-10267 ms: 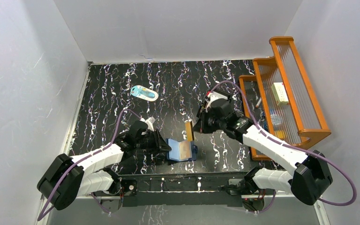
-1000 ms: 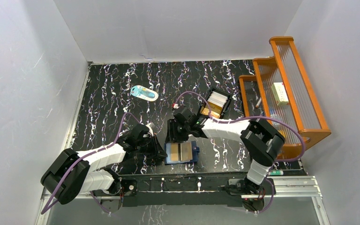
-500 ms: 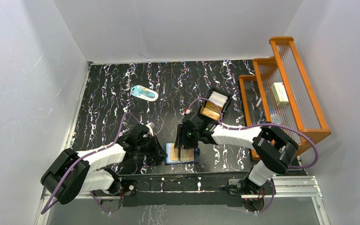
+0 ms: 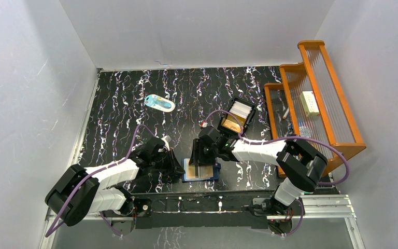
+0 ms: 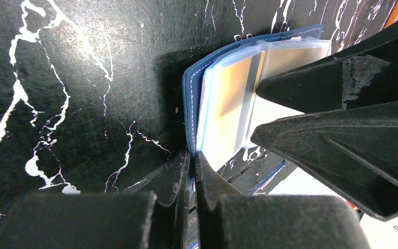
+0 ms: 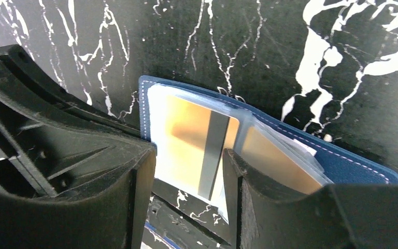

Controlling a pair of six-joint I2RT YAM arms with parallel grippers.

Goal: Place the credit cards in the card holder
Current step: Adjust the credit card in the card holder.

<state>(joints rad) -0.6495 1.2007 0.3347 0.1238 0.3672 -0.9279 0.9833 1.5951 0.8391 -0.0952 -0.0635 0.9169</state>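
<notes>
The navy card holder [image 4: 213, 171] lies open near the table's front edge, clear pockets up. My left gripper [image 4: 179, 167] is shut on its left edge, pinching the blue cover [image 5: 189, 104] between the fingertips [image 5: 192, 155]. My right gripper [image 4: 202, 160] hovers low over the holder, open. A golden-tan credit card with a grey stripe [image 6: 192, 129] lies in the left pocket between its spread fingers [image 6: 189, 155], untouched by either finger as far as I can see. Another golden card [image 6: 277, 166] sits in the right pocket. More credit cards, white and golden, rest in the black box tray [image 4: 236, 116].
A pale-blue-and-white oval item [image 4: 160, 103] lies at the back left. A wooden tiered rack [image 4: 316, 93] with small items stands along the right side. The right arm's cable loops above the tray. White walls close in the table on three sides.
Ten seconds ago my right gripper held the golden card upright above the holder; it now lies in the pocket. Over the last second the right gripper slid nearer over the holder. The left has not moved.
</notes>
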